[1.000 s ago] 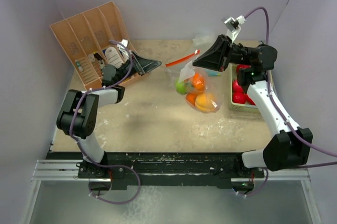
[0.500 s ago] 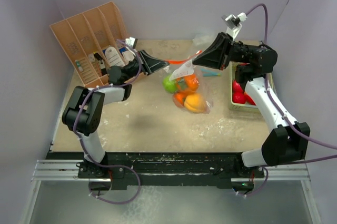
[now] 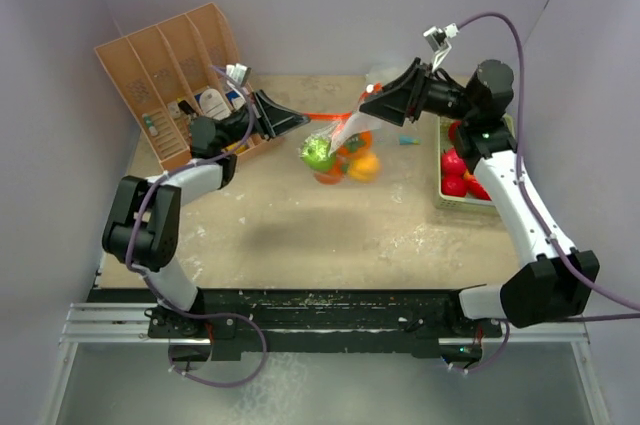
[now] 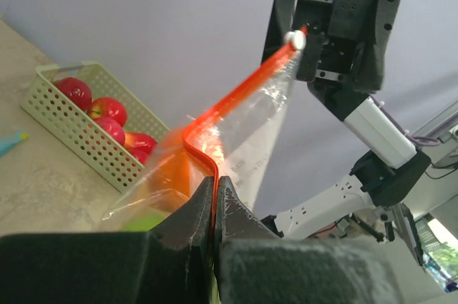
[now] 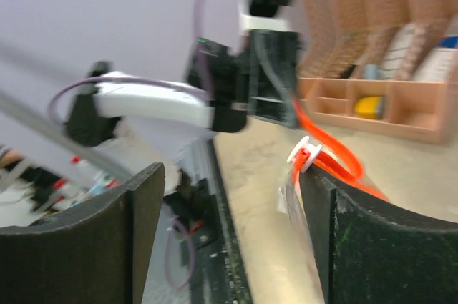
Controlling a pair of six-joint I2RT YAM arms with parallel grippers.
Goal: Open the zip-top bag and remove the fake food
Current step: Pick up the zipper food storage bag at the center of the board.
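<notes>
Leftward and toward the back wall the zip-top bag [image 3: 338, 145] has shifted since a second ago. From above, it hangs stretched over the counter [image 3: 300, 235] between the left gripper [image 3: 296, 119] and the right gripper [image 3: 370, 103], with the fake food [image 3: 320, 153] bunched inside. At the left wrist, the fingers [image 4: 193, 211] are clamped on the orange zip strip [image 4: 236, 100]. At the right wrist, the fingers [image 5: 143, 232] stand apart, the white slider [image 5: 304, 152] just beside one.
</notes>
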